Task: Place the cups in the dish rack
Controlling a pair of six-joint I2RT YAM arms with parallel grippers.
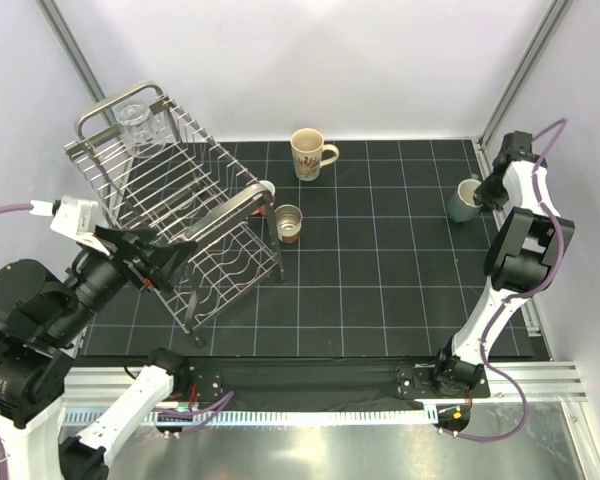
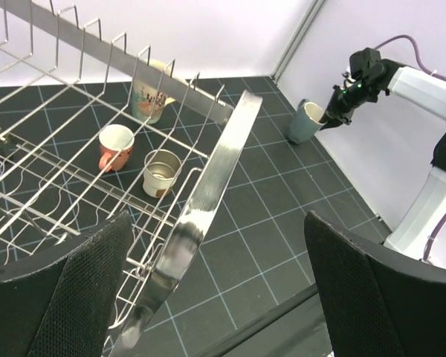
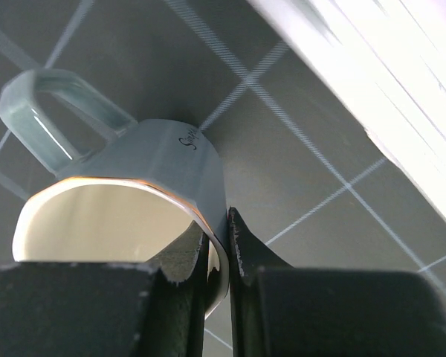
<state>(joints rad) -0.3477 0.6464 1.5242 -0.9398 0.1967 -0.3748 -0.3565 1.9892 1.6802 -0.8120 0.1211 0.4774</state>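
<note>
The silver wire dish rack (image 1: 170, 190) stands at the left, with the clear glass (image 1: 137, 122) in its far end. The cream mug (image 1: 308, 153), the small brown-based cup (image 1: 288, 223) and the salmon-pink mug (image 1: 267, 188), which is partly behind the rack's handle, stand on the mat. My right gripper (image 3: 219, 223) is shut on the rim of the grey-teal cup (image 3: 163, 156), one finger inside and one outside; this is at the far right (image 1: 464, 199). My left gripper (image 2: 223, 297) is open and empty by the rack's tubular handle (image 2: 208, 201).
The black gridded mat (image 1: 380, 280) covers the table. White walls and frame posts close the back and both sides; the grey-teal cup is close to the right wall. A metal rail runs along the near edge (image 1: 330, 385).
</note>
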